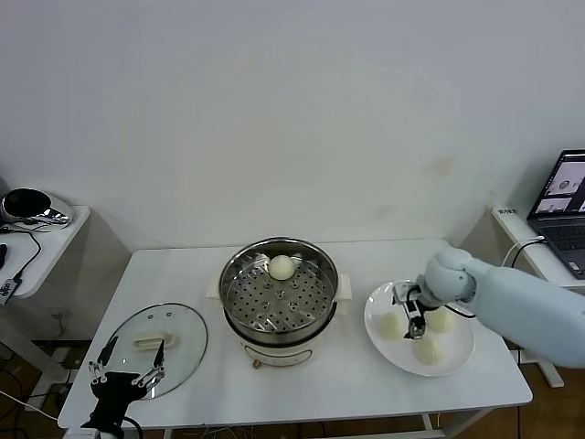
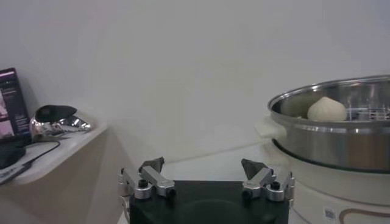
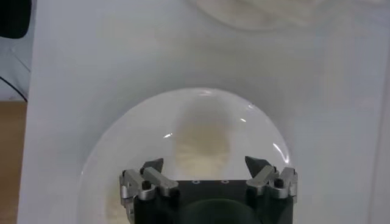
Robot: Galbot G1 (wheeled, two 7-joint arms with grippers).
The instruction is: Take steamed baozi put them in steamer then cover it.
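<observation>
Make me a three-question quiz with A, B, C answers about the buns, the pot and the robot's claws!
1. Where does the lid lie?
A. On the steamer
B. On the table, left of the steamer
C. On the plate

2. How many buns are on the plate?
A. One
B. Three
C. Five

3. How is the right claw?
A. Open over the plate
B. Shut on a bun
C. Inside the steamer

Answers:
1. B, the lid rests flat on the table beside the steamer, near the left claw.
2. B, three buns sit on the plate, and one more bun is already in the steamer.
3. A, the right wrist view shows its fingers spread apart above a bun, gripping nothing.
</observation>
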